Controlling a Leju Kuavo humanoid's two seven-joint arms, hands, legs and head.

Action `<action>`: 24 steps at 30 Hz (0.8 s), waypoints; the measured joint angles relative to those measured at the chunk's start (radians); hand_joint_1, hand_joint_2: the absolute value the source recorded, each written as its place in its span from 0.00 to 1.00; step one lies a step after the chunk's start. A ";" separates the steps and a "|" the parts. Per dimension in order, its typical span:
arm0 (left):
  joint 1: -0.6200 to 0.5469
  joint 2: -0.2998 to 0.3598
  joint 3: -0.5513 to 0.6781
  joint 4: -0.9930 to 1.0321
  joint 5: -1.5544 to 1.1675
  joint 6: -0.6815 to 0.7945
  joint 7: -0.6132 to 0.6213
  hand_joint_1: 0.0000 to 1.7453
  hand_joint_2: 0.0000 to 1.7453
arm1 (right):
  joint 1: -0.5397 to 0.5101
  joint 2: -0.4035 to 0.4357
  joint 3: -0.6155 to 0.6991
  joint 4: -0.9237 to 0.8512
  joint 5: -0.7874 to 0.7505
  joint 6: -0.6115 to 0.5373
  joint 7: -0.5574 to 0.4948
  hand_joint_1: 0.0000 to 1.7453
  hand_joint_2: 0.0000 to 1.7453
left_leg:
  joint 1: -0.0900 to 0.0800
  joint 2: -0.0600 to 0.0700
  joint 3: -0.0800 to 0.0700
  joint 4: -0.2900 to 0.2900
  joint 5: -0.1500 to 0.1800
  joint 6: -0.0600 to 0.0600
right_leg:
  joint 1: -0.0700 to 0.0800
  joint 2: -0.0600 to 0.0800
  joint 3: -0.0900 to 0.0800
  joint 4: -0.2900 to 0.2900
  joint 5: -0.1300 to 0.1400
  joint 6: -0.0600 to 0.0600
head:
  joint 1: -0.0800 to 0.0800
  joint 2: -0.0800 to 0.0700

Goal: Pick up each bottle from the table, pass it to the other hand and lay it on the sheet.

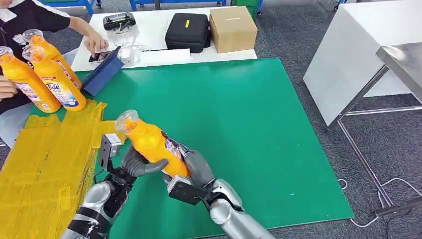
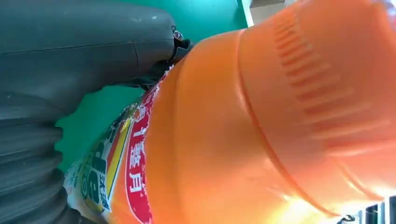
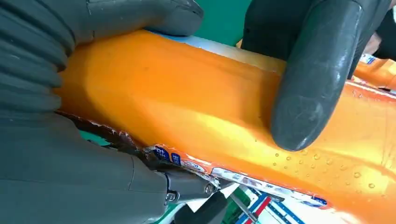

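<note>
Both robot hands on one orange bottle (image 1: pixel 152 144), left robot hand (image 1: pixel 137 164) mid-body, right robot hand (image 1: pixel 196 169) at base

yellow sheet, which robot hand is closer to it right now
Left. The left hand grips the orange bottle right beside the yellow sheet; the right hand holds the bottle's lower end farther out over the green mat.

The orange plastic bottle (image 1: pixel 152 144) sits between the left hand (image 1: pixel 135 163) and right hand (image 1: pixel 195 168), above the green mat (image 1: pixel 239 124); the yellow sheet (image 1: pixel 45 164) lies left, seemingly overlapping the mat.
</note>
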 measured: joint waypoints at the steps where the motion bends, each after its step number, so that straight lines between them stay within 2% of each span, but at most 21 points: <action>1: 0.000 0.000 0.000 0.000 0.003 0.002 -0.001 1.00 1.00 | 0.000 0.000 0.000 0.000 -0.002 -0.001 0.000 1.00 1.00 | 0.000 0.000 0.000 0.000 0.000 0.000 | 0.000 0.000 0.000 0.000 0.000 0.000 | 0.000 0.000; 5: -0.001 0.000 -0.002 0.000 0.008 0.011 -0.002 1.00 1.00 | 0.000 0.000 0.002 0.000 -0.015 -0.016 -0.003 1.00 1.00 | 0.000 0.000 0.000 0.000 0.000 0.000 | 0.000 0.000 0.000 0.000 0.000 0.000 | 0.000 0.000; 6: -0.001 0.000 -0.004 0.000 0.010 0.017 -0.003 1.00 1.00 | 0.001 0.000 0.002 0.000 -0.019 -0.019 -0.004 0.12 1.00 | 0.000 0.000 0.000 0.000 0.000 0.000 | 0.000 0.000 0.000 0.000 0.000 0.000 | 0.000 0.000; 7: -0.001 0.000 -0.005 0.000 0.009 0.023 -0.005 1.00 1.00 | 0.001 0.000 0.002 0.000 -0.026 -0.020 -0.005 0.00 1.00 | 0.000 0.000 0.000 0.000 0.000 0.000 | 0.000 0.000 0.000 0.000 0.000 0.000 | 0.000 0.000; 8: -0.001 0.000 -0.006 0.000 0.003 0.037 -0.009 1.00 1.00 | 0.001 0.000 0.002 -0.001 -0.034 -0.022 -0.005 0.00 1.00 | 0.000 0.000 0.000 0.000 0.000 0.000 | 0.000 0.000 0.000 0.000 0.000 0.000 | 0.000 0.000; 9: -0.001 -0.001 -0.006 0.000 -0.010 0.056 -0.016 1.00 1.00 | 0.001 0.000 0.001 -0.004 -0.042 -0.023 -0.006 0.00 0.00 | 0.000 0.000 0.000 0.000 0.000 0.000 | 0.000 0.000 0.000 0.000 0.000 0.000 | 0.000 0.000; 13: 0.001 -0.009 -0.003 -0.022 -0.115 0.256 -0.047 1.00 1.00 | 0.023 -0.006 -0.013 -0.047 -0.121 -0.016 -0.011 0.00 0.00 | 0.000 -0.001 0.000 0.000 0.000 0.000 | 0.000 0.000 0.000 0.000 0.000 0.000 | 0.000 0.000; 14: 0.002 -0.009 0.005 -0.031 -0.174 0.354 -0.059 1.00 1.00 | 0.034 -0.010 -0.023 -0.073 -0.165 0.003 -0.014 0.00 1.00 | 0.000 0.000 0.000 0.000 0.000 0.000 | 0.000 0.000 0.000 0.000 0.000 0.000 | 0.000 0.000; 17: -0.010 0.004 0.091 -0.040 -0.419 0.684 -0.089 1.00 1.00 | 0.092 -0.029 -0.063 -0.170 -0.273 0.069 -0.024 0.00 1.00 | 0.000 0.001 0.000 0.000 0.000 0.000 | 0.001 0.001 -0.001 0.000 0.000 0.000 | 0.000 0.000; 19: -0.029 0.024 0.146 -0.040 -0.589 0.827 -0.098 1.00 1.00 | 0.128 -0.045 -0.094 -0.235 -0.330 0.120 -0.032 0.00 1.00 | 0.001 0.000 -0.001 0.000 0.000 0.000 | 0.002 0.000 -0.001 0.000 0.000 0.000 | 0.000 0.000; 21: -0.055 0.044 0.196 -0.025 -0.724 0.883 -0.089 1.00 1.00 | 0.148 -0.056 -0.124 -0.287 -0.364 0.148 -0.041 0.00 1.00 | 0.002 -0.003 -0.001 0.000 0.001 -0.001 | 0.002 -0.003 0.000 0.000 0.000 -0.001 | 0.000 0.000; 24: -0.079 0.072 0.240 0.010 -0.837 0.919 -0.072 1.00 1.00 | 0.161 -0.068 -0.154 -0.337 -0.392 0.169 -0.049 0.00 1.00 | 0.002 -0.001 -0.001 0.000 0.001 -0.001 | 0.002 -0.001 -0.001 0.000 0.000 -0.001 | 0.000 0.000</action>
